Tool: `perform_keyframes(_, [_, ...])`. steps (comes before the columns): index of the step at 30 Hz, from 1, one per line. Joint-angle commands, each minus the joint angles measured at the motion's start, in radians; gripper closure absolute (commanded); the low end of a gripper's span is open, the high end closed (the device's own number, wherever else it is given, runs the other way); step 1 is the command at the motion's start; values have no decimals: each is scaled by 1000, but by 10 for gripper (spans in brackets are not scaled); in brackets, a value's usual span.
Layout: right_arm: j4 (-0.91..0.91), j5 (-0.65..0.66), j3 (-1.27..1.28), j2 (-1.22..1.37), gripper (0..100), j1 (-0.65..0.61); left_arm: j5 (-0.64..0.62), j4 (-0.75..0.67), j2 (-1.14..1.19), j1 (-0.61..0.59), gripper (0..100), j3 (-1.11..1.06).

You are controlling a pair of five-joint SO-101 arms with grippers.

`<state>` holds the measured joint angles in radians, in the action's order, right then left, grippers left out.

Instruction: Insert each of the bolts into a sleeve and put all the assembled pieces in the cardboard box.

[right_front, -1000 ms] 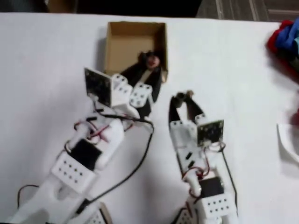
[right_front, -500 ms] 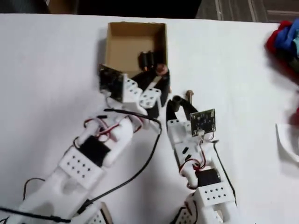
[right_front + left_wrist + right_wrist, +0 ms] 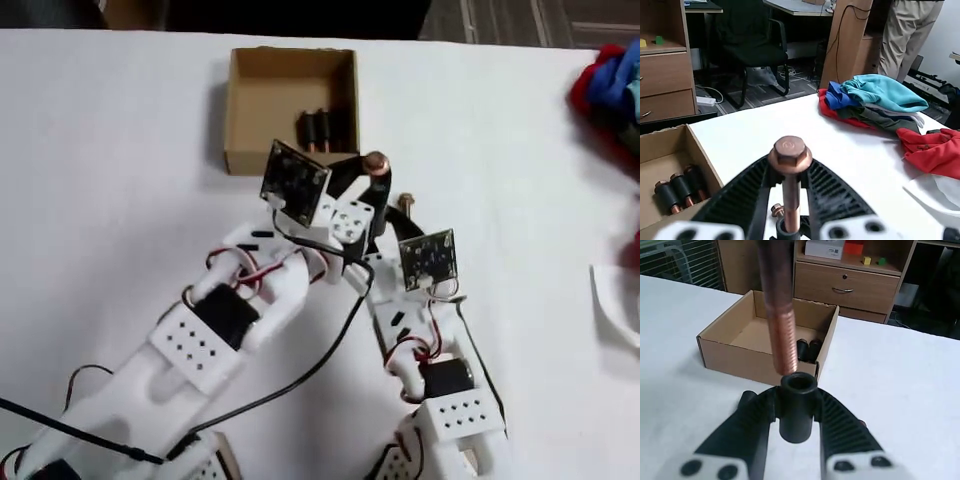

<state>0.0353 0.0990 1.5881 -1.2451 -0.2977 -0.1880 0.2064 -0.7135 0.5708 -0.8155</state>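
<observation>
Copper-coloured hex bolt (image 3: 790, 200), gripped by left fingers (image 3: 740, 192), meets black cylindrical sleeve (image 3: 797, 415) clamped in right fingers (image 3: 740, 427); three assemblies (image 3: 322, 128) lie in the brown cardboard box (image 3: 262, 92).

Light falls soft and even from overhead. In the high view the white table (image 3: 120, 130) is very bright, close to washed out, and the arms (image 3: 230, 320) lay only faint, soft-edged shadows on it. The box (image 3: 262, 95) holds light shade along its inner walls, and the room past the far edge is almost black. In the left wrist view the bolt (image 3: 790, 152) carries a dull gleam on its head; the corner around the chair (image 3: 757, 45) is dim. In the right wrist view the black sleeve (image 3: 797, 412) swallows light.
</observation>
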Motion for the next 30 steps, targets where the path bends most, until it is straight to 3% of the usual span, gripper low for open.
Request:
perform_keyframes(1, [5,8,-66,2,978,-5,9,2,0,3,974,64])
perform_keyframes(18, [214,8,-69,-271,978,-5,6,-3,95,8,974,113])
perform_keyframes(30, [217,8,-69,-271,978,-5,3,3,101,32,974,104])
